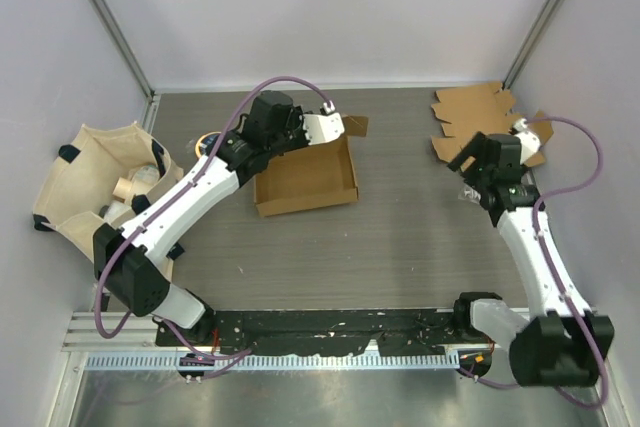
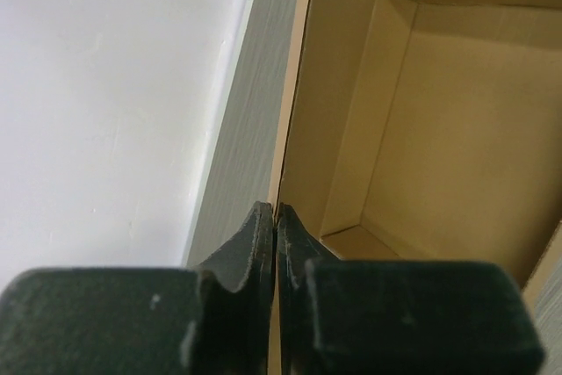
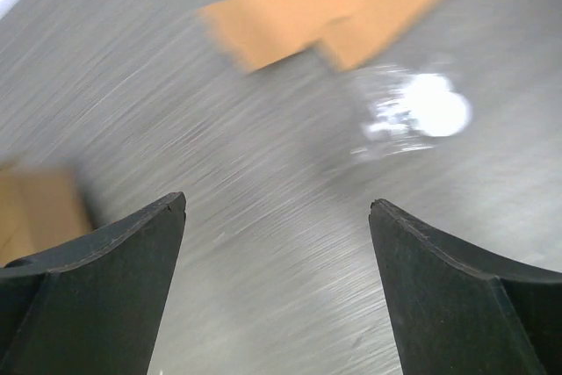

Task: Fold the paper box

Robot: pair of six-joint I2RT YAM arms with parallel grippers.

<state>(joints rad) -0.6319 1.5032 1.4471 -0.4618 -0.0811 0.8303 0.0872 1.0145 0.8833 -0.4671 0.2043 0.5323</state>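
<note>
Two arms work over the grey table (image 1: 400,237). The paper box (image 1: 305,179) sits left of the table's middle as an open tray, its four walls standing and its floor bare. The left arm reaches over the box's far-left corner, and the left gripper (image 1: 345,128) is at the far wall, where a small brown flap sticks out to the right. In the left wrist view its dark fingers (image 2: 255,243) are pressed together with the thin top edge of one box wall pinched between them, so it is clenched on the box itself.

On the right side the right gripper (image 1: 470,152) hangs over bare table with its jaws spread wide and nothing between them. Its wrist view is motion-blurred. Just beyond it, in the far right corner, lies a stack of flat cardboard blanks (image 1: 470,112), unfolded and well apart from the box. A beige cloth bag (image 1: 95,172) sits at the left edge, holding a few pale items too small to identify.
</note>
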